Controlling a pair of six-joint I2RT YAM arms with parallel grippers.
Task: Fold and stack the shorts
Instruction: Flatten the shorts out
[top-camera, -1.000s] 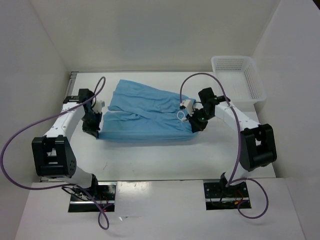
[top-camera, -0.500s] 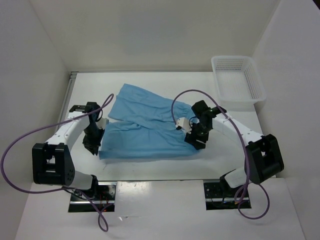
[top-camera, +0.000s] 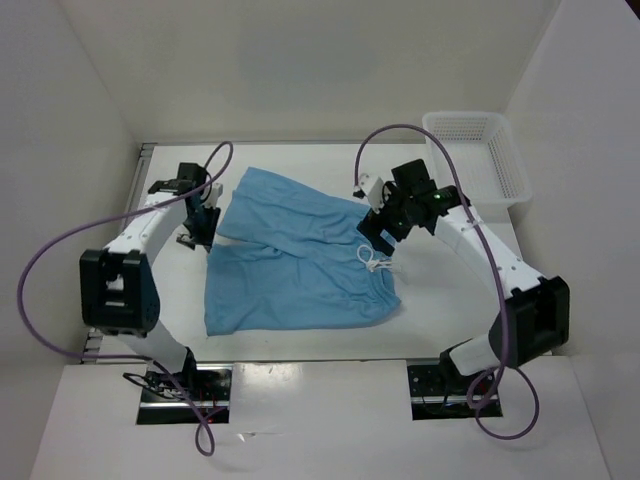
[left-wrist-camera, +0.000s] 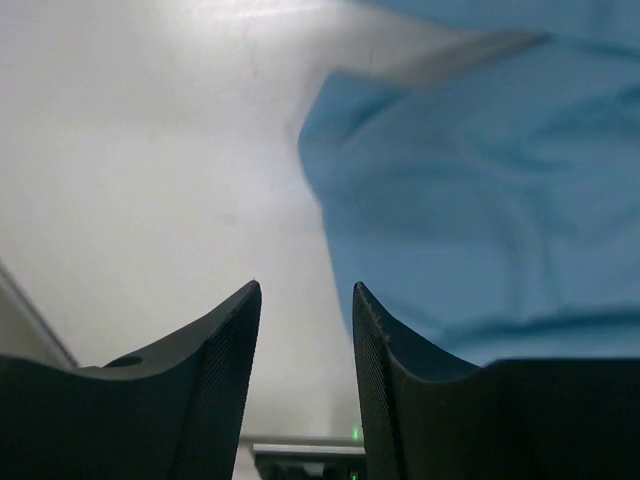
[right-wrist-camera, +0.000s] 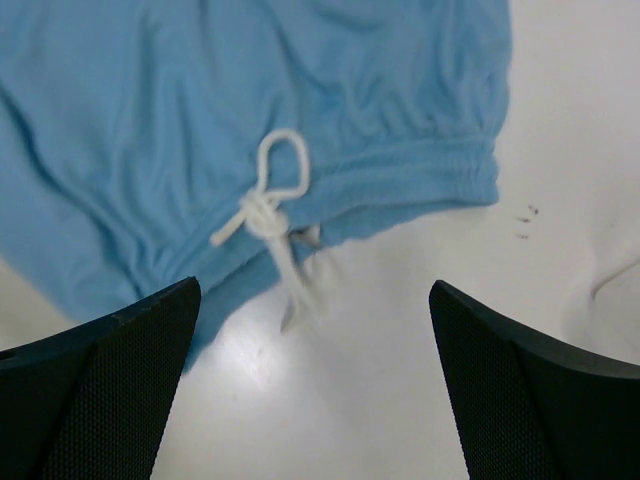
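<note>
The light blue shorts (top-camera: 300, 265) lie spread flat in the middle of the table, waistband to the right. Their white drawstring (top-camera: 373, 260) is tied in a loop at the waistband's edge. My left gripper (top-camera: 198, 228) hovers just off the middle of the shorts' left side, open, with only bare table between its fingers (left-wrist-camera: 230, 345). In the left wrist view the blue cloth (left-wrist-camera: 480, 200) lies to the right of that gripper (left-wrist-camera: 305, 292). My right gripper (top-camera: 377, 228) hangs over the waistband, wide open and empty. The right wrist view shows the drawstring (right-wrist-camera: 268, 205) and gathered waistband (right-wrist-camera: 420, 170) above that gripper (right-wrist-camera: 315, 290).
A white mesh basket (top-camera: 500, 150) stands at the far right corner of the table. White walls close in the table on the left, back and right. Purple cables loop from both arms.
Both grippers have opened and let go of the shorts, then drawn back toward the far side. The shorts were pulled toward the near edge and now lie flatter.
</note>
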